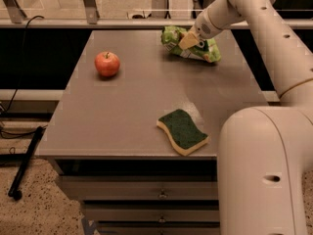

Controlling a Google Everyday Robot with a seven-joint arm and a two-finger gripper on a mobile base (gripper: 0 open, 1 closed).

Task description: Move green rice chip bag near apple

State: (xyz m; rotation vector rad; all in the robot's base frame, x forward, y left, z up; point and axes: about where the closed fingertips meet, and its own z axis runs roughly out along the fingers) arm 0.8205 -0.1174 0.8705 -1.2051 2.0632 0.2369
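Bag (205, 53) at table's (122, 116) far right edge, gripper (188, 40) on it, apple (107, 64) near left edge, sponge (182, 131) at front edge, right of middle

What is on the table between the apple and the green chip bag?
Nothing: the camera view shows bare table between apple and green rice chip bag. The gripper is at the bag.

A grey table (142, 102) carries a red apple (107, 64) toward its far left corner, a green rice chip bag (206, 53) near the far right corner under the gripper (188, 40), and a green sponge (182, 131) at the near edge.
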